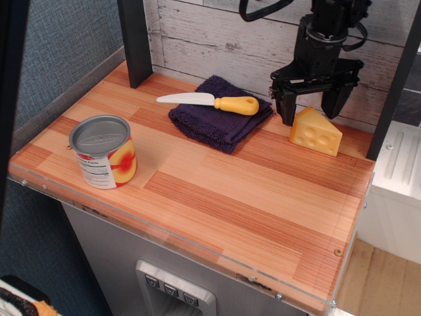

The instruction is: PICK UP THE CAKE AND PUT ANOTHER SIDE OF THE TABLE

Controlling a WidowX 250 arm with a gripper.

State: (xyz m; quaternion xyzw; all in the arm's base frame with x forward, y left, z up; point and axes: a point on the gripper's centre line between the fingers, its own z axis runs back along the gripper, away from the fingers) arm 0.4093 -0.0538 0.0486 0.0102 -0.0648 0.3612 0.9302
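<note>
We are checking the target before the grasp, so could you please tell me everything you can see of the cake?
The cake is a small yellow-orange wedge that looks like plastic, shaped like a slice of cheese, with round dimples on the face towards the camera. It sits on the table near the back right corner, right of the purple cloth and apart from it. The open gripper hangs close above it, one finger down by its left edge; whether that finger touches it cannot be told.

Can (103, 152) label with small print too blurred to read, no other text
</note>
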